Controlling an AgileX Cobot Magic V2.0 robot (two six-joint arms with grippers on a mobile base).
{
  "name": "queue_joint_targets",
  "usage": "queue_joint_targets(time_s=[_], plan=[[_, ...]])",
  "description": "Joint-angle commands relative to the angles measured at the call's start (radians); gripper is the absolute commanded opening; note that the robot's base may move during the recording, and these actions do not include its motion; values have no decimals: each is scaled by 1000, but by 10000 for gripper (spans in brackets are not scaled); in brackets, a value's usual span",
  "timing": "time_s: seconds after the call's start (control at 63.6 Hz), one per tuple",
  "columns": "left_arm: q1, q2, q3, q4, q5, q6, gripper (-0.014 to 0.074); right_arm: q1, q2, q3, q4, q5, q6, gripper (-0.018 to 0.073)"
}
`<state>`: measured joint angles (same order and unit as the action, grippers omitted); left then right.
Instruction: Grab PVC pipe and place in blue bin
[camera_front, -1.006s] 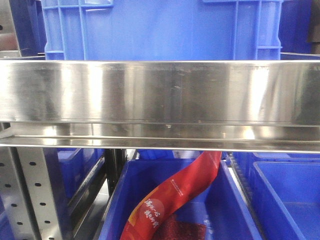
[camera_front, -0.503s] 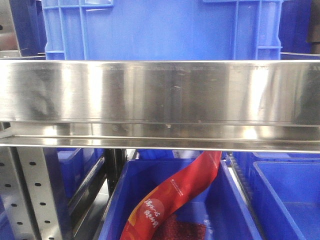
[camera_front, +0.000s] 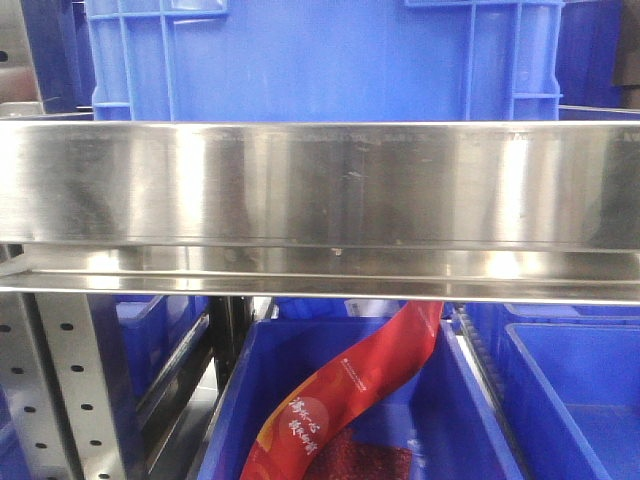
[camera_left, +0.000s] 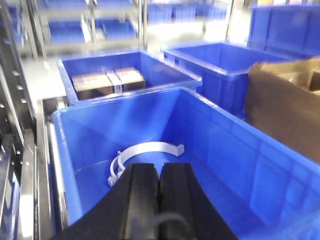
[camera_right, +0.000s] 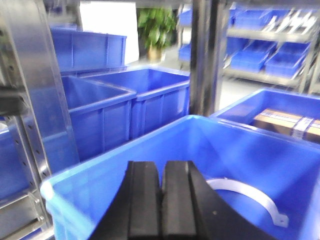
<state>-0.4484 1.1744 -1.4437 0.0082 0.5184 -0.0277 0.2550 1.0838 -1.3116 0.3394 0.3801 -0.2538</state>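
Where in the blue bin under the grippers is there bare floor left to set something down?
Bare floor lies right of the PVC pipe, toward the blue bin's right wall. The left corner is crowded by the pipe's clustered end. The shut left gripper and right gripper hide the near floor. The neighbouring bin holds a taped box.

Closed right tool (camera_right: 161, 200) hovers above PVC pipe (camera_right: 250, 197) in blue bin (camera_right: 125, 150).

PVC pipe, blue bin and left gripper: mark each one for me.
PVC pipe (camera_left: 150, 148): left wrist view, on the top of its white arch.
blue bin (camera_left: 235, 135): left wrist view, on its right inner wall.
left gripper (camera_left: 159, 177): left wrist view, between its closed fingertips.
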Motion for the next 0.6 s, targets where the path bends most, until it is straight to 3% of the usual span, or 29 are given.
queue_joint_targets(time_s=[0.0,0.157,0.33,0.582], plan=[[4,-80,156,-1,-132,-2,-111,-4,-55,129,0,-108,-6,-168],[8,-243,467,-24,-318,-2,-111,-4,-191,418,0,-264,-6,-168],[8,-421,718,-32,-417,-2,-111,-4,-331,613,6,-329,-6,-168],[8,-582,802,27,-510,-2,-111,-4,-417,658,6,-511,-6,-168]])
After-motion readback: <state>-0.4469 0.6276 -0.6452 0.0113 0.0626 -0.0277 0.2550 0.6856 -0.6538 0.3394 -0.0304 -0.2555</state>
